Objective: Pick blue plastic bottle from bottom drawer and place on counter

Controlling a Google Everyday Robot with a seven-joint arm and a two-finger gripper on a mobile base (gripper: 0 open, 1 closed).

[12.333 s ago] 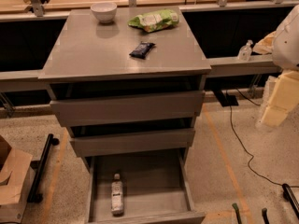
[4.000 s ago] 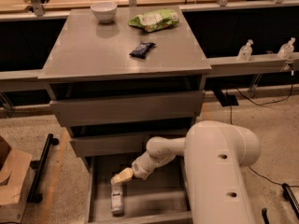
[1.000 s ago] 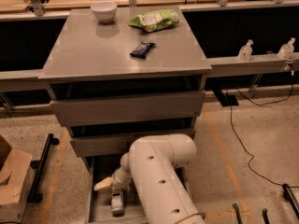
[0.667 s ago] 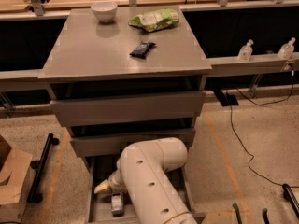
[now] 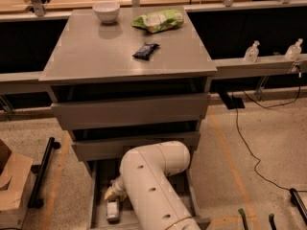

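The bottom drawer stands pulled out at the foot of the cabinet, at about seven o'clock of the scene, and the only thing I can see in it is the bottle. It lies flat on the grey floor with its length running front to back, close to the drawer's left wall. It looks small and slim, pale with a darker band across the body, and its far end is hidden. The tool sits right over that far end, at the bottle's twelve o'clock. The tool points mostly down, at a tilt, and is closing on the bottle, but I cannot tell whether it has hold of it. The thick cream arm comes in from the bottom edge and covers most of the drawer's middle and right side, and the drawer front above overhangs the back of the opening. Up top, the surface carries a white bowl at its eleven o'clock corner, a green bag at one o'clock and a dark packet just right of its centre. The near half of the slab, toward six o'clock, is bare grey out to the front edge. Off at three o'clock, two small pump bottles stand on a ledge well away from the cabinet.
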